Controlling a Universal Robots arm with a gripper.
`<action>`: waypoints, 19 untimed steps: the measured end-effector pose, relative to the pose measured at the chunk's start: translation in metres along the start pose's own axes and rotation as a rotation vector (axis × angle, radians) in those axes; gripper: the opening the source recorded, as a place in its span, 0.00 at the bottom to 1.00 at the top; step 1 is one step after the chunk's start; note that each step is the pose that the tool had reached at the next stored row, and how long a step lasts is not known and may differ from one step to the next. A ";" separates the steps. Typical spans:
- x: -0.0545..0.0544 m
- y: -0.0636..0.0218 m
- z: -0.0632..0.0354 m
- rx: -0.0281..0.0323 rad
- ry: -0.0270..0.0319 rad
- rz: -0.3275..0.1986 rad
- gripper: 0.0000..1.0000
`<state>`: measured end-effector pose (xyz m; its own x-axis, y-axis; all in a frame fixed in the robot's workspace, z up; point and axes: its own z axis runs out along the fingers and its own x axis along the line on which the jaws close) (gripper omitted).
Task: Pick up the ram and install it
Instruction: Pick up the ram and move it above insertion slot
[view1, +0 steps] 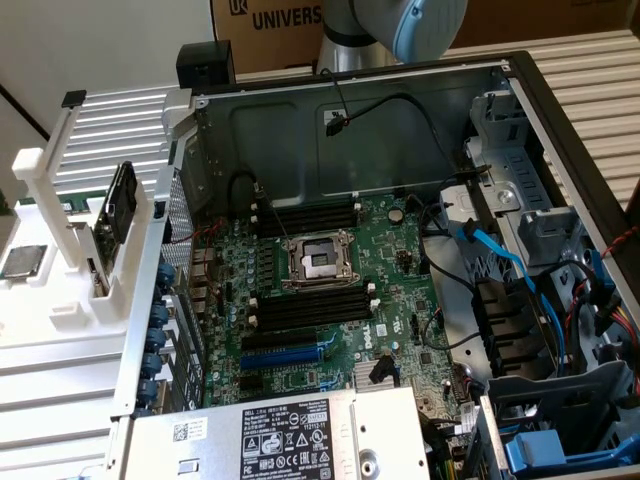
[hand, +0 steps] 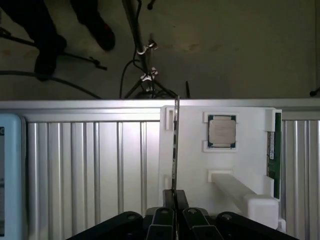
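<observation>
The ram (view1: 120, 205) is held in my gripper, lifted out of a white holder (view1: 60, 300) at the exterior view's left, outside the computer case. In the wrist view the ram (hand: 175, 145) appears edge-on as a thin dark line across the white holder (hand: 195, 165). My gripper (hand: 175, 197) holds it, in line with the stick. Its dark fingers (hand: 183, 201) stand a narrow slit apart with the ram clamped between them. The robot arm (view1: 400, 25) reaches in from the top of the exterior view. Empty black memory slots (view1: 310, 305) lie on the motherboard (view1: 400, 300) beside the CPU socket (view1: 318, 260).
A silver CPU chip (hand: 221, 131) rests in the holder, and a second green board (hand: 271, 150) stands at the holder's far side. Cables and drive bays (view1: 540, 300) crowd the case at the exterior view's right. A power supply (view1: 280, 440) sits at its front. A person's shoes (hand: 95, 25) are on the floor.
</observation>
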<state>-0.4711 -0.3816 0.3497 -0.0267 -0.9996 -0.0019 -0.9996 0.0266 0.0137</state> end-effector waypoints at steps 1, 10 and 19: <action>0.000 -0.0004 -0.0014 0.0001 0.0021 0.000 0.13; -0.001 -0.0135 -0.0125 0.0003 0.0072 0.000 0.13; -0.001 -0.0197 -0.0198 0.0005 0.0071 0.000 0.13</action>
<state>-0.4511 -0.3813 0.3693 -0.0267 -0.9996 0.0051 -0.9996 0.0268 0.0132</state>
